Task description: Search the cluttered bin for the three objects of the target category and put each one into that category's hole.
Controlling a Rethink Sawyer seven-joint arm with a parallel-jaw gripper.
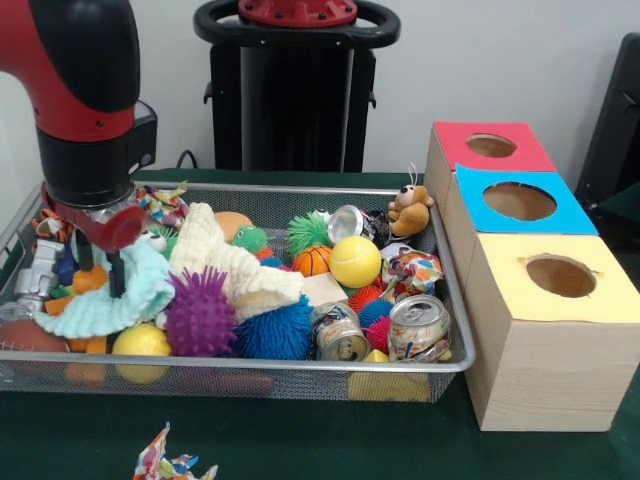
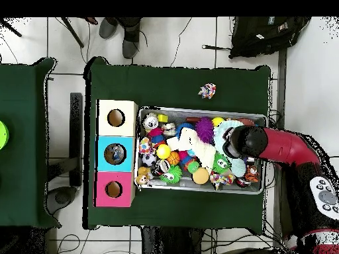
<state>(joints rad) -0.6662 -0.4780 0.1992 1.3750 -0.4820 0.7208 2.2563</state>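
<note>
The wire mesh bin point(image 1: 455, 330) point(image 2: 258, 119) is packed with toys. Three dented cans lie in it: one at the front point(image 1: 340, 335), one beside it point(image 1: 418, 328), one at the back point(image 1: 347, 222). There are also a yellow ball point(image 1: 355, 262), a small basketball point(image 1: 312, 260), and purple point(image 1: 200, 315) and blue point(image 1: 275, 330) spiky balls. My gripper point(image 1: 100, 272) point(image 2: 228, 142) hangs over the bin's left end in the front view. It is open, and its black fingertips point(image 1: 117, 278) rest on a mint green cloth point(image 1: 100, 310). Nothing is held.
A wooden box stands against the bin with three holes: red point(image 1: 491, 146) point(image 2: 113, 189), blue point(image 1: 519, 201) point(image 2: 114, 154) and yellow point(image 1: 560, 275) point(image 2: 116, 118). A crumpled wrapper point(image 1: 170, 465) point(image 2: 207, 90) lies on the green table outside the bin. A person's feet point(image 2: 122, 30) show beyond the table.
</note>
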